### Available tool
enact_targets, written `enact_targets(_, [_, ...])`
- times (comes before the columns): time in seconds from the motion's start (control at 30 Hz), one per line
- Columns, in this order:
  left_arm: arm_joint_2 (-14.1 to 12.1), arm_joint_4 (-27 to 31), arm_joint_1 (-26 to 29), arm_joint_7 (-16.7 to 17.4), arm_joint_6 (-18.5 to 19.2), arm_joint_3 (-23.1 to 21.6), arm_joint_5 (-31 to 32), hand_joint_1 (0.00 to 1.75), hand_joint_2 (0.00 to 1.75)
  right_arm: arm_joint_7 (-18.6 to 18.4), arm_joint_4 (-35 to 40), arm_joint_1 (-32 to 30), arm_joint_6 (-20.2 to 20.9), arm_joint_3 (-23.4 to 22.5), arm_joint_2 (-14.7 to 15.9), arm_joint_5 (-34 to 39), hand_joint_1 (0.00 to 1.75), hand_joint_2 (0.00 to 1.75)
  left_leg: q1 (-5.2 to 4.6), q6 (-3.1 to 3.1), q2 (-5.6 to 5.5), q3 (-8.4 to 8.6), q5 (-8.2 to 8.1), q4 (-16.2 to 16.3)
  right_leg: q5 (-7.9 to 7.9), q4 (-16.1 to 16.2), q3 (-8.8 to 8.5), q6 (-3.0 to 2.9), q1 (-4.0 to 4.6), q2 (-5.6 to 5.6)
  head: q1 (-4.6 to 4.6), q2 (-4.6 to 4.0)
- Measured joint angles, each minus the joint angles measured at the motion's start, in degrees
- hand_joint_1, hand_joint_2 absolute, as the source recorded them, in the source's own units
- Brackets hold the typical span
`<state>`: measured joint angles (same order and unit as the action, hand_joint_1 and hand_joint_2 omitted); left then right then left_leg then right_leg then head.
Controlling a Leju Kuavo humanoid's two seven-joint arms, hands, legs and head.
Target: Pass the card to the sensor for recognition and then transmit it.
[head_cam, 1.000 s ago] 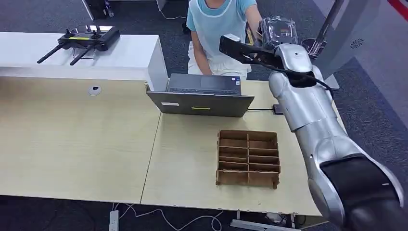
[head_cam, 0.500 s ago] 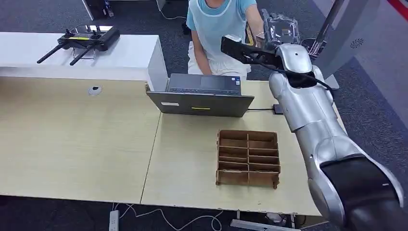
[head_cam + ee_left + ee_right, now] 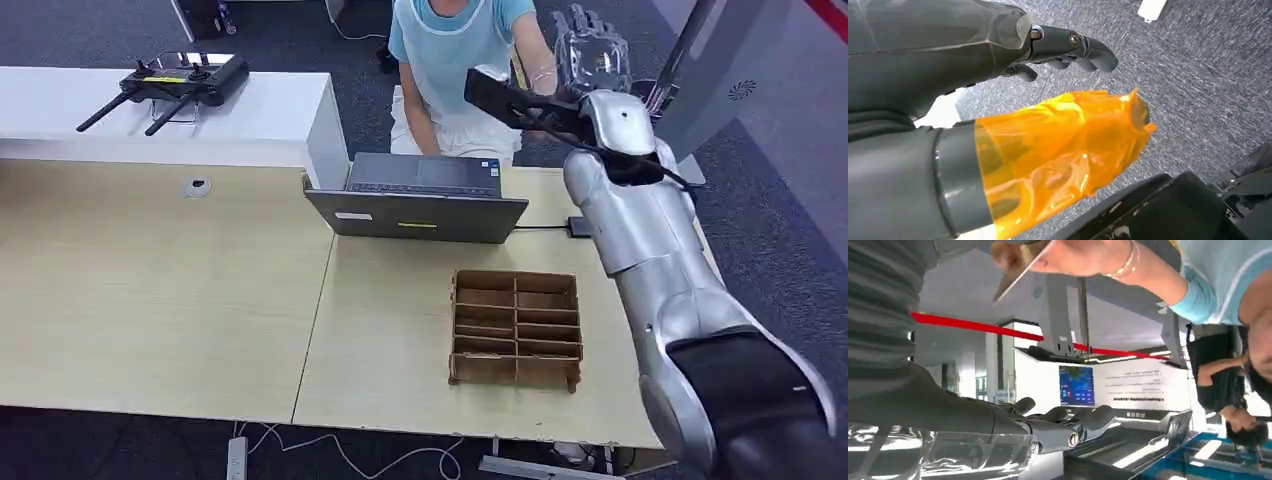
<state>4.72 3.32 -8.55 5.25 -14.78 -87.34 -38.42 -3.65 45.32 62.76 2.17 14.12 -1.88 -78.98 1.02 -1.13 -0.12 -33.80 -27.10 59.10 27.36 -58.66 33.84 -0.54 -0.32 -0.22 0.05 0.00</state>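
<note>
My right arm is raised over the far side of the table, toward a person in a light blue top (image 3: pixel 450 50). My right hand (image 3: pixel 592 48) has its fingers spread upward under a clear plastic cover and holds nothing. In the right wrist view the person's hand (image 3: pixel 1083 257) pinches a thin tan card (image 3: pixel 1020 272), a little apart from my right hand's fingers (image 3: pixel 1068 425). My left hand (image 3: pixel 1068 47) hangs over grey carpet, its thumb wrapped in orange film (image 3: pixel 1063 145), fingers loosely extended and holding nothing.
An open grey laptop (image 3: pixel 420 200) stands on the wooden table (image 3: pixel 150 300) in front of the person. A brown cardboard box with several compartments (image 3: pixel 516 328) lies near the front. A black controller with antennas (image 3: pixel 180 78) rests on a white counter (image 3: pixel 270 110).
My right hand's fingers have gone from curled to spread upward, and the hand has risen slightly. The person's hand stays beside it. The table has not changed.
</note>
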Motion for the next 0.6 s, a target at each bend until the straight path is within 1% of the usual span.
enact_targets(0.07, [0.0,0.0,0.0,0.0,-0.2,0.0,-0.6,0.00,0.00,1.5,3.9,-1.9,-0.5,-1.5,-0.2,2.6,0.00,1.75,0.00,-0.01,-0.02,-0.02,-0.01,0.0,0.00,0.0,0.00,0.00,0.00,-0.01,0.02,0.00])
enact_targets(0.13, [0.1,0.0,0.0,0.3,-0.3,0.0,-1.4,0.00,0.00,3.5,9.5,-4.2,0.0,-3.8,-1.2,7.4,0.00,1.75,0.00,-0.01,-0.02,-0.02,-0.02,0.0,0.01,0.0,0.01,0.00,0.00,-0.01,0.02,0.00])
enact_targets(0.17, [0.2,0.0,0.1,0.5,-0.3,0.0,-1.9,0.00,0.00,4.5,12.4,-5.5,0.7,-4.7,-1.7,10.6,0.00,1.75,0.01,-0.01,-0.03,-0.02,-0.02,0.0,0.01,0.0,0.03,0.00,0.00,-0.02,0.02,0.00])
enact_targets(0.27, [0.3,0.0,0.2,0.6,-0.7,0.0,-3.9,0.00,0.00,7.8,23.5,-9.9,3.7,-8.0,-3.5,25.2,0.00,1.75,0.02,-0.02,-0.09,-0.06,-0.02,0.0,0.05,0.0,0.07,-0.02,0.00,-0.05,0.00,0.02])
enact_targets(0.33, [0.3,0.0,0.2,0.7,-0.8,0.0,-5.0,0.00,0.00,8.6,30.2,-12.8,5.3,-9.4,-4.2,33.5,0.00,1.75,0.03,-0.02,-0.14,-0.10,-0.02,0.0,0.08,0.0,0.07,-0.01,0.00,-0.13,0.02,0.02])
enact_targets(0.4, [0.3,0.0,0.4,0.7,-0.8,0.0,-5.5,0.00,0.00,8.7,35.8,-15.3,5.9,-10.3,-4.5,37.3,0.00,1.75,0.01,-0.02,-0.15,-0.12,-0.02,0.0,0.09,0.0,0.07,-0.01,0.00,-0.14,0.02,0.00])
enact_targets(0.43, [0.3,0.0,0.4,0.7,-0.8,0.0,-5.7,0.00,0.00,8.7,37.8,-15.9,6.2,-10.6,-4.5,38.0,0.00,1.75,0.01,-0.02,-0.11,-0.11,-0.03,0.0,0.08,0.0,0.08,-0.01,0.00,-0.12,0.00,0.00])
enact_targets(0.5, [0.3,0.0,0.4,0.8,-0.9,0.0,-6.3,0.00,0.00,8.9,41.1,-18.0,7.8,-11.6,-4.7,43.0,0.00,1.75,0.01,-0.02,-0.10,-0.09,-0.03,0.0,0.09,0.0,0.07,-0.01,0.01,-0.10,0.04,0.02])
enact_targets(0.53, [0.3,0.0,0.4,0.9,-0.9,0.0,-7.1,0.00,0.00,9.6,43.6,-19.9,9.1,-12.3,-5.1,50.0,0.00,1.75,0.01,-0.02,-0.11,-0.07,-0.03,0.0,0.09,0.1,0.03,-0.01,0.01,-0.11,0.02,0.00])
enact_targets(0.6, [0.3,0.0,0.5,1.1,-1.0,0.0,-8.4,0.00,0.00,12.7,49.0,-25.7,9.4,-12.7,-5.9,68.3,0.00,1.75,0.01,-0.02,-0.19,-0.10,-0.03,0.0,0.10,0.1,0.02,0.00,0.02,-0.19,0.04,0.00])
